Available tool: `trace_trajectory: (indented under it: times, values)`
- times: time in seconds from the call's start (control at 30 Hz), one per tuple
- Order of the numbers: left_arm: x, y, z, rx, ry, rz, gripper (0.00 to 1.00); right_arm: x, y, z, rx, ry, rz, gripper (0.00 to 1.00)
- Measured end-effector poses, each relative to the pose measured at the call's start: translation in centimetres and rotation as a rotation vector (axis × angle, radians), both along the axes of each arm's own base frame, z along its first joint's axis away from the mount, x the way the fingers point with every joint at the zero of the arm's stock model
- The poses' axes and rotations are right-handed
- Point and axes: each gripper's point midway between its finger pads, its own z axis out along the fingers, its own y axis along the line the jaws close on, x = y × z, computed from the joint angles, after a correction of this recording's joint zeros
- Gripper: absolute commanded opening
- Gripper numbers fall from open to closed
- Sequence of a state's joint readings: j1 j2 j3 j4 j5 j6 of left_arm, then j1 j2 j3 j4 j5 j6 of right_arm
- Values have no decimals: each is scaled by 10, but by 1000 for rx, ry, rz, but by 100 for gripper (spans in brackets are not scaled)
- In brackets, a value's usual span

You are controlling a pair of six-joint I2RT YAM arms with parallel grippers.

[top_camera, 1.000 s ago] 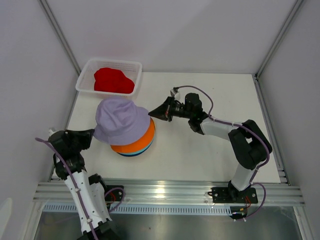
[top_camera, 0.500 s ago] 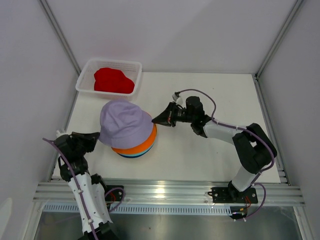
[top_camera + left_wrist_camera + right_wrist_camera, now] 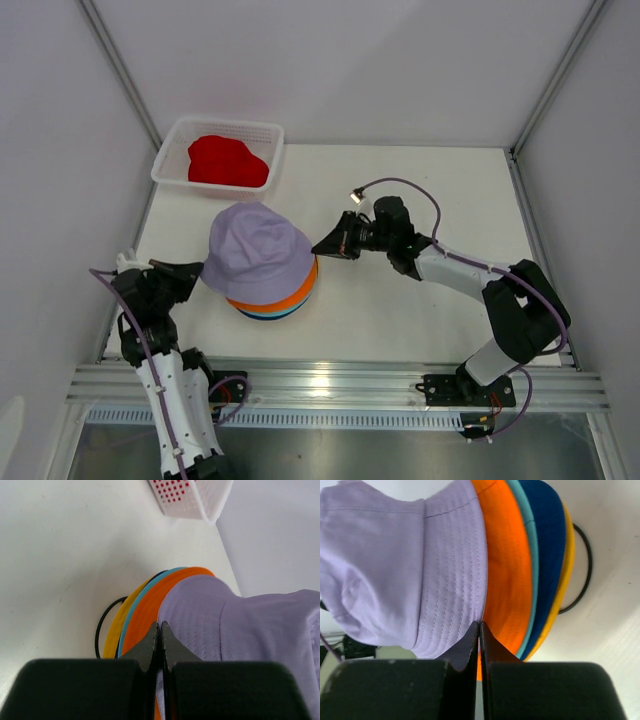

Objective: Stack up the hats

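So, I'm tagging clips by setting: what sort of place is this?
Most likely a robotics lab test cell: plain white wall panels box in a white tabletop, and a left robot arm and right robot arm, bolted to an aluminium rail, hold a lavender fabric bucket hat.

Left end effector [image 3: 198,277], jaws closed, points toward 3 o'clock; right end effector [image 3: 320,246], likewise closed, toward 9 o'clock.

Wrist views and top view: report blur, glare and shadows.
Left wrist: left gripper body a dark blur at the bottom, lavender hat stitching sharp. Right wrist: same, right gripper body blurred, stitching crisp. Top external: glare on the metal rail, only soft shadow under the stack.
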State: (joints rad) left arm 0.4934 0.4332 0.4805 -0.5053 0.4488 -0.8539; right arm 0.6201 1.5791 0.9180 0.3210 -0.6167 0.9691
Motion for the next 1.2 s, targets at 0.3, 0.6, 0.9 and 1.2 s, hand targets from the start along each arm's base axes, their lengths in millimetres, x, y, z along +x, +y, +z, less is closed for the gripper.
trace_trajectory:
  times: [0.3, 0.6, 0.9, 1.2]
  values:
    - [-3, -10, -33, 21, 58, -53, 1, -7, 7, -26, -100, -55, 12, 0]
    - [2, -17, -67, 28, 197, -97, 1, -3, -1, -71, -250, 17, -8, 0]
    - [-3, -14, -68, 93, 206, -71, 2, -18, -25, -112, -418, 116, 0, 0]
    - [-8, -15, -44, 142, 185, -106, 60, 12, -37, -73, -380, 81, -52, 22]
